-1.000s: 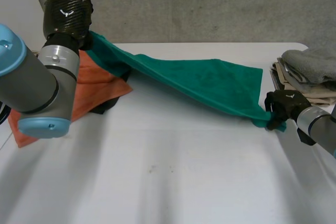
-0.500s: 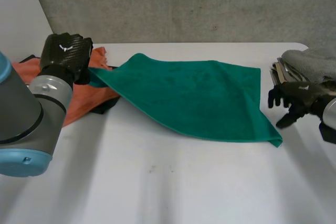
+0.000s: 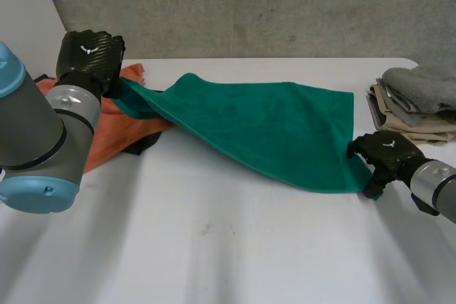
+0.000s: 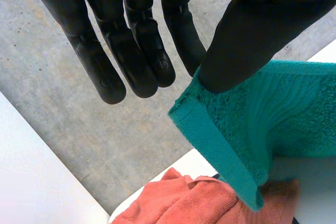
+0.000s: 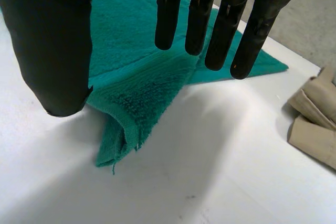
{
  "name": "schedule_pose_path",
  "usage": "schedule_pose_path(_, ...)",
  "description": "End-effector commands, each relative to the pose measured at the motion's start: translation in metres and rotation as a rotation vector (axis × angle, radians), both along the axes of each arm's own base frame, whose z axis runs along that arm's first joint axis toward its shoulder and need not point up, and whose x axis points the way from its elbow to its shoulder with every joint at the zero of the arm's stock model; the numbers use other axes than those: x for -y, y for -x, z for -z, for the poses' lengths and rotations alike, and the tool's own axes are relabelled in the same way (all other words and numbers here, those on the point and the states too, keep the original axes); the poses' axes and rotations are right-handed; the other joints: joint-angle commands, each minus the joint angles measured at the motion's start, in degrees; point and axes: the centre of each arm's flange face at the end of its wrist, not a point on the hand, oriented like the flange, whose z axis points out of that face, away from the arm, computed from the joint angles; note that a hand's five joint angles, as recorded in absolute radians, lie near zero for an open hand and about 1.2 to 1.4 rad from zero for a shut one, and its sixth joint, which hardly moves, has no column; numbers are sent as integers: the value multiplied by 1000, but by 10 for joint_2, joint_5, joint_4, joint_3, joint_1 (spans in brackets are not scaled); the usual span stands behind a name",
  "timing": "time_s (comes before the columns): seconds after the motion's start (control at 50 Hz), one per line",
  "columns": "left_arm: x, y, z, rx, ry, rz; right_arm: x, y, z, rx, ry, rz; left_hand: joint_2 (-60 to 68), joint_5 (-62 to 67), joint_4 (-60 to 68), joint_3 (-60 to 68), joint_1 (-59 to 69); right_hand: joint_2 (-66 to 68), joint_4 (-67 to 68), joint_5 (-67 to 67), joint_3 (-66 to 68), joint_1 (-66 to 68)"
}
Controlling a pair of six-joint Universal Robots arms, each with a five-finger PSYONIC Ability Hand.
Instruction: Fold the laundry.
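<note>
A green towel is spread over the middle of the worktop, reaching towards its right edge. The towel's far left corner is held off the worktop by the left hand. In the left wrist view this corner is seen pinched under the thumb against the nearest finger, while the other fingers are kept straight. The right hand is set at the towel's near right corner. In the right wrist view its thumb and straight fingers are spread apart, and the rumpled corner is seen lying on the worktop between them, not gripped. An orange cloth is heaped at the far left corner, partly under the towel. A pile of folded laundry is stacked at the right edge.
</note>
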Motion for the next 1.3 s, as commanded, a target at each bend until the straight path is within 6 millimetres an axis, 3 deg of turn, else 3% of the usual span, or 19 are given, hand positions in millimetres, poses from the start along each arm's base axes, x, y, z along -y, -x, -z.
schedule_pose_path(0.02, 2, 0, 2, 2, -5, -1, 6, -6, 8, -41, 37, -37, 113, 138, 113, 115, 137, 46, 49, 49, 50, 85)
schedule_pose_path(0.22, 14, -11, -3, -5, 12, -41, 13, -14, 21, -74, 38, -36, 113, 138, 113, 115, 137, 95, 98, 98, 99, 134)
schedule_pose_path(0.34, 20, -12, -4, -6, 19, -49, 20, -14, 23, -111, 73, -33, 113, 138, 113, 115, 137, 293, 296, 296, 298, 332)
schedule_pose_path(0.4, 22, -14, -4, -6, 19, -55, 25, -13, 27, -131, 80, -24, 113, 138, 113, 115, 137, 495, 497, 498, 499, 533)
schedule_pose_path(0.5, 22, -14, -4, -7, 17, -58, 34, -11, 18, -145, 107, 11, 113, 138, 113, 115, 137, 495, 498, 498, 499, 534)
schedule_pose_path(0.58, 17, -12, 0, 3, 0, -48, 35, -8, -12, -126, 154, 36, 113, 138, 113, 115, 137, 495, 498, 498, 499, 534)
schedule_pose_path(0.6, 13, -11, -1, 6, -3, -42, 33, -6, -35, -115, 195, 49, 113, 138, 113, 115, 137, 495, 498, 498, 499, 534)
schedule_pose_path(0.66, 4, -12, -1, 18, -26, -37, 24, -4, -77, -107, 258, 60, 113, 138, 113, 115, 137, 495, 498, 498, 499, 534)
schedule_pose_path(0.68, -7, -16, -6, 29, -41, -36, 13, -5, -100, -112, 278, 54, 113, 138, 113, 115, 137, 495, 498, 498, 499, 534)
schedule_pose_path(0.8, -51, -33, -18, 90, -115, -31, -18, 14, -164, -152, 280, 87, 113, 138, 113, 115, 137, 495, 498, 498, 499, 534)
schedule_pose_path(0.88, -79, -42, -1, 261, -226, -10, -36, 31, -177, -268, 231, 93, 113, 138, 113, 115, 137, 495, 498, 498, 499, 534)
schedule_pose_path(0.96, -99, -45, 28, 436, -330, 41, -49, 33, -164, -419, 147, 18, 113, 138, 113, 115, 137, 495, 498, 498, 499, 534)
schedule_pose_path(1.0, -100, -41, 43, 496, -359, 67, -49, 32, -146, -477, 89, -33, 113, 138, 113, 115, 137, 495, 498, 498, 499, 534)
schedule_pose_path(1.08, -75, -28, 73, 550, -386, 86, -35, 28, -105, -530, -49, -58, 113, 138, 113, 115, 137, 495, 498, 498, 499, 534)
schedule_pose_path(1.16, -35, -7, 80, 524, -308, 69, -7, 15, -89, -586, -15, -37, 113, 138, 113, 115, 137, 495, 498, 498, 499, 534)
schedule_pose_path(1.2, -17, 2, 74, 503, -251, 53, 9, 9, -90, -598, 52, -7, 113, 138, 113, 115, 137, 495, 498, 498, 499, 534)
schedule_pose_path(1.26, 21, 21, 49, 441, -91, 16, 43, -1, -107, -576, 259, 83, 113, 138, 113, 115, 137, 495, 498, 498, 499, 534)
schedule_pose_path(1.28, 31, 26, 41, 420, -39, 6, 52, -4, -116, -559, 327, 107, 113, 138, 113, 115, 137, 495, 498, 498, 499, 534)
schedule_pose_path(1.3, 52, 34, 18, 367, 80, -20, 68, -8, -137, -512, 466, 153, 113, 138, 113, 115, 137, 495, 498, 498, 499, 534)
